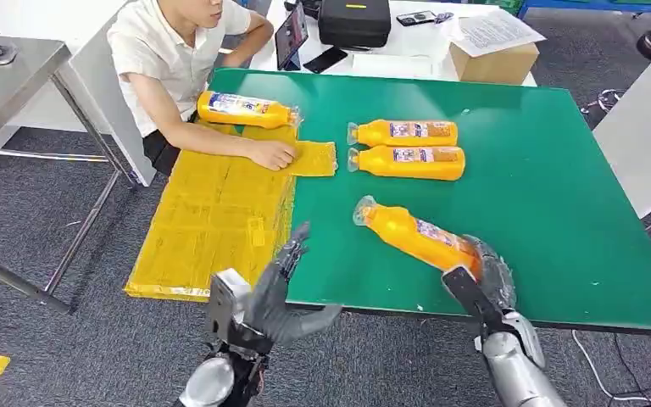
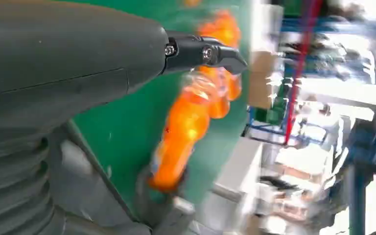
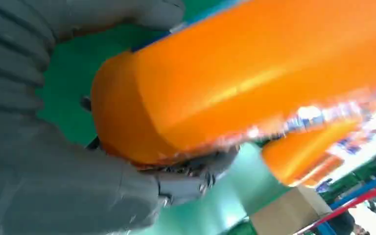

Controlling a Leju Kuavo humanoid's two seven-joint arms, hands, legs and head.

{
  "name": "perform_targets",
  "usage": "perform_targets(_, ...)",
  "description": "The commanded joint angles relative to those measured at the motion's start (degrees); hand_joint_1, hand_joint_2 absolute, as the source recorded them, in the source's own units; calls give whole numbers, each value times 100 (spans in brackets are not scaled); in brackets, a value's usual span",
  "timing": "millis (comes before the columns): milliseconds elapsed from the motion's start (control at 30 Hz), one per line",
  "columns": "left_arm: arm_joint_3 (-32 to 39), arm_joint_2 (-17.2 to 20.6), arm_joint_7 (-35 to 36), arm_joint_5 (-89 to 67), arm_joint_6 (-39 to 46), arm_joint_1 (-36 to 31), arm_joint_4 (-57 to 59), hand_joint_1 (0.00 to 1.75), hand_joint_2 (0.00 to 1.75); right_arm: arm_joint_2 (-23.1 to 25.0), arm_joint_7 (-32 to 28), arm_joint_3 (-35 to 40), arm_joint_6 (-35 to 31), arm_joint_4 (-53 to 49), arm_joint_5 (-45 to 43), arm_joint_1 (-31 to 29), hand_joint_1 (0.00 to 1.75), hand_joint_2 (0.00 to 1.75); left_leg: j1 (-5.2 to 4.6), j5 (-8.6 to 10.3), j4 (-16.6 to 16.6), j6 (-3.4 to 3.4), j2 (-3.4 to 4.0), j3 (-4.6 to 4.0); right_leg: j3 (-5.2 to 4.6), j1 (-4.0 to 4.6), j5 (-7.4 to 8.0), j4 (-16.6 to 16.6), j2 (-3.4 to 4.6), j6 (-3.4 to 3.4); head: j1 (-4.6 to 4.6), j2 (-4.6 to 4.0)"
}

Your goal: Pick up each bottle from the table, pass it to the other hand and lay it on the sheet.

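right hand (image 1: 485, 273): grips the base of a bottle (image 1: 411, 233), cap end over the table (image 1: 551, 170).
left hand (image 1: 281, 292): fingers spread, empty, waiting near.
handover: bring the cap end into the left palm; close before releasing.
sheet (image 1: 212, 212): beside, yellow.

Glossy orange plastic bottle (image 1: 415, 235), crinkly yellow plastic sheet (image 1: 212, 216), smooth matt green table (image 1: 542, 195), grey carpet floor (image 1: 68, 339).

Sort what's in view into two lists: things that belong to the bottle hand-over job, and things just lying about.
Job: held bottle in the right robot hand; left robot hand, open; two bottles on the green table; bottle on the yellow sheet.

Lying about: cardboard box, black case, phone.
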Motion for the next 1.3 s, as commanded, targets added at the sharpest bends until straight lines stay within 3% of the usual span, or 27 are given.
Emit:
perform_targets(33, 16, 99, -100, 621, 395, 128, 1189, 0, 175, 526, -36, 327, 134, -2253, -898, 946, 175, 175, 2, -6, -9, -11, -4, 7, 8, 1, -9, -4, 4, -11, 2, 0)
perform_targets(167, -70, 63, -149, 857, 777, 86, 1159, 0, 175, 625, -129, 458, 137, -2717, -1274, 1075, 175, 175, 2, -6, -4, -10, -4, -15, -11, 0, -10, 1, 6, -9, 0, 0)
perform_targets(367, -107, 78, -103, 1126, 711, 31, 929, 0, 175, 937, -114, 980, 349, -3306, -1618, 1243, 175, 175, 4, -14, 0, -19, 4, -11, -10, 2, -16, 5, 16, -18, 2, 0)
perform_targets(700, -81, 91, -365, 971, 605, -270, 868, 0, 175, 1115, -52, 1619, 600, -2591, -1830, 1082, 175, 175, 10, -7, -5, -16, -1, -12, -12, 6, -11, -3, 9, -15, 2, 0)
perform_targets(933, -224, 54, -354, 1044, 202, -236, 493, 0, 175, 1331, 35, 2360, 755, -1371, -1710, 717, 175, 175, 10, -7, -6, -14, 8, -17, -14, 6, -6, -5, 16, -12, 2, 0)
perform_targets(1300, -241, 61, -337, 1056, 131, -261, 471, 0, 175, 1323, -12, 2486, 661, -1253, -1600, 625, 175, 175, 9, -7, -3, -14, -1, -19, -17, 5, -10, -2, 8, -13, 4, 0)
